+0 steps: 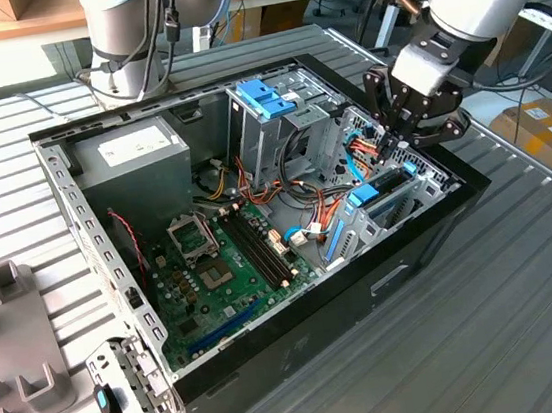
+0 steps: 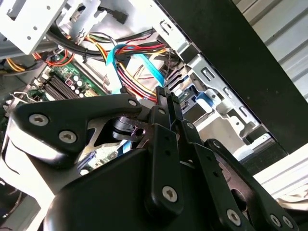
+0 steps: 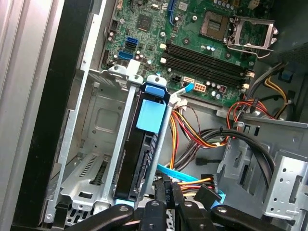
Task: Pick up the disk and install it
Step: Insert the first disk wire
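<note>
the fingers [image 2: 162, 94] are closed on a cable, just above the disk [image 3: 144, 144] standing edge-up in its bay [image 3: 96, 120].

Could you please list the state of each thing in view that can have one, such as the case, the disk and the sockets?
Computer case: lying on its side, side panel off, inside exposed.
Disk: standing on edge in the drive bay, seated between the metal rails.
Hand: closed on a cable, just above the drive bay.
Processor socket: empty, retention frame in place.
Memory slots: empty.
</note>
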Tool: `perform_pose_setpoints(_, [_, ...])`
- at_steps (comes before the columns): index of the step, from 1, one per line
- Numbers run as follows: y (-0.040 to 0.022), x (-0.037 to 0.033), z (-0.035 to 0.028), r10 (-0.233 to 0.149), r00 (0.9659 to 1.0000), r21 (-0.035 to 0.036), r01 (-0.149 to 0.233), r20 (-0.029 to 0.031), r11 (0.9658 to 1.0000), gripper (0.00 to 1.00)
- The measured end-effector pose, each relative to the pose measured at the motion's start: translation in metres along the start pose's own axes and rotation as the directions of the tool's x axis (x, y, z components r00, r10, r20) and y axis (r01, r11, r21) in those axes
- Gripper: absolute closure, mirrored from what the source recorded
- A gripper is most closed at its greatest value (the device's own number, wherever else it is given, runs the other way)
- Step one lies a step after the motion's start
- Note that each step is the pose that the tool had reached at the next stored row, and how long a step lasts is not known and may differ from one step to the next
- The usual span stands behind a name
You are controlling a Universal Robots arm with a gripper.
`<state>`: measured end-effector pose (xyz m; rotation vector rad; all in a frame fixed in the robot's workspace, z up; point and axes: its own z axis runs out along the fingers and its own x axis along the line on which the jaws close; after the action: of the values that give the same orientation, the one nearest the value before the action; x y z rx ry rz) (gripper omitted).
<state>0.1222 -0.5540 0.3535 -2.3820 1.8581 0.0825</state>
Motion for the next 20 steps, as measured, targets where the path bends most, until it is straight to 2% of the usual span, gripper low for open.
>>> perform_pose_setpoints(4, [0.0000, 0.0000, 0.0000, 0.041, 0.9992, 0.0049, -0.041, -0.0024, 0.9992, 0.83])
perform_pose_setpoints(7, [0.0000, 0.0000, 0.0000, 0.083, 0.9965, 0.0100, -0.083, -0.0046, 0.9965, 0.83])
perform_pose_setpoints(10, [0.0000, 0.0000, 0.0000, 0.129, 0.9916, 0.0156, -0.129, -0.0069, 0.9915, 0.83])
perform_pose_setpoints(15, [0.0000, 0.0000, 0.0000, 0.177, 0.9843, 0.0216, -0.176, -0.0089, 0.9841, 0.83])
perform_pose_setpoints(20, [0.0000, 0.0000, 0.0000, 0.225, 0.9742, 0.0279, -0.225, -0.0107, 0.9740, 0.83])
